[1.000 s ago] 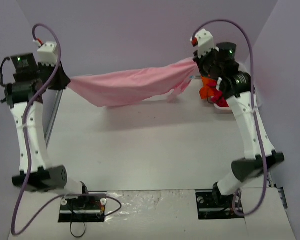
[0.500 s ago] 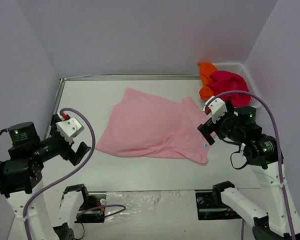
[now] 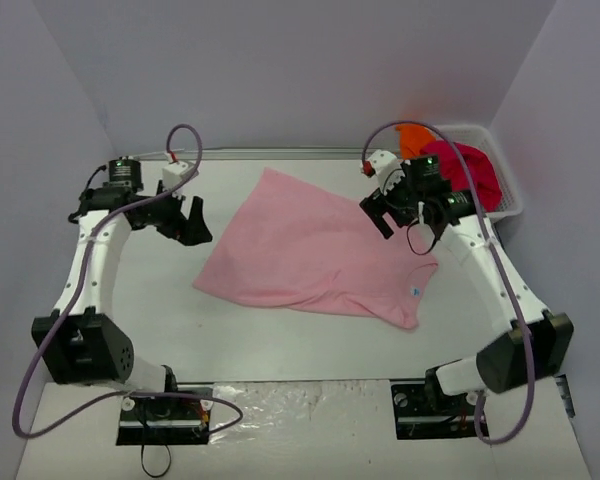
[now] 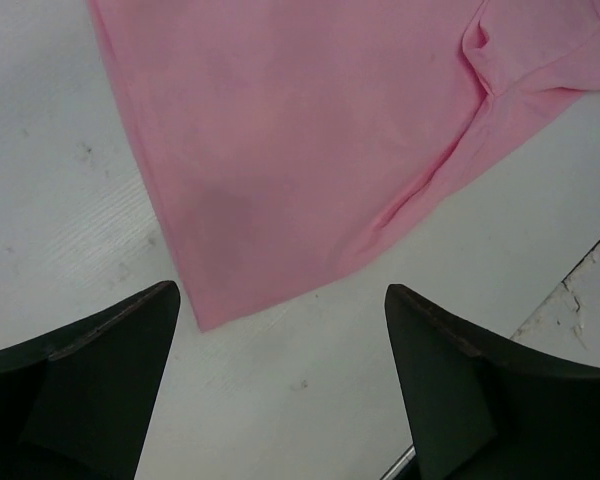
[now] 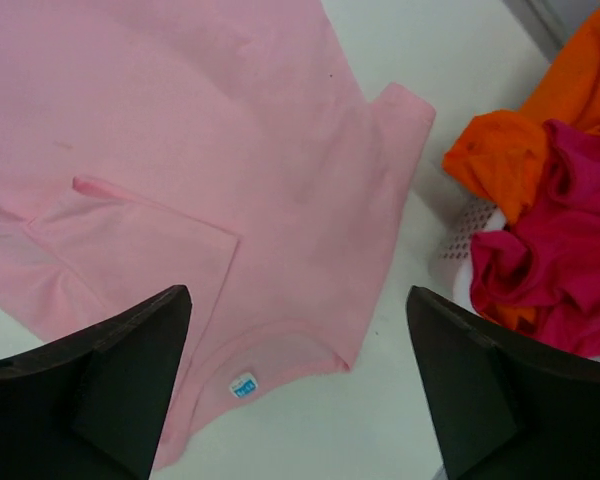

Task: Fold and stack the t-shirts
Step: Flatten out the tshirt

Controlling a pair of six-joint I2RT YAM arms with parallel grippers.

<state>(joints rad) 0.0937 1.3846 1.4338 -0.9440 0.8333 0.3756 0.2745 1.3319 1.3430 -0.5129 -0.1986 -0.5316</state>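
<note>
Table (image 3: 280, 350): pink shirt (image 3: 320, 250) lies spread at centre, neck label toward near right. Basket (image 3: 510, 195), far right corner, holds bunched red shirt (image 3: 475, 170) and orange shirt (image 3: 412, 138). Left gripper (image 3: 193, 225) wide, empty, over the pink shirt's left corner. Right gripper (image 3: 377, 216) wide, empty, over its collar side.

I assess this as a robotics test cell in a laboratory, not a home or a shop. Grounds: plain pale violet wall panels (image 3: 300, 70) close in the white worktop (image 3: 280, 340) on three sides. The left arm (image 3: 85, 270) and right arm (image 3: 505, 280), both white and black, stand on base plates (image 3: 165, 415) at the near edge, with purple cables (image 3: 20, 400) looping loose. The only domestic items I see are a pink t-shirt (image 3: 320, 250) spread flat and a white mesh basket (image 3: 513, 198) holding magenta and orange t-shirts (image 3: 470, 165) in the far right corner.
</note>
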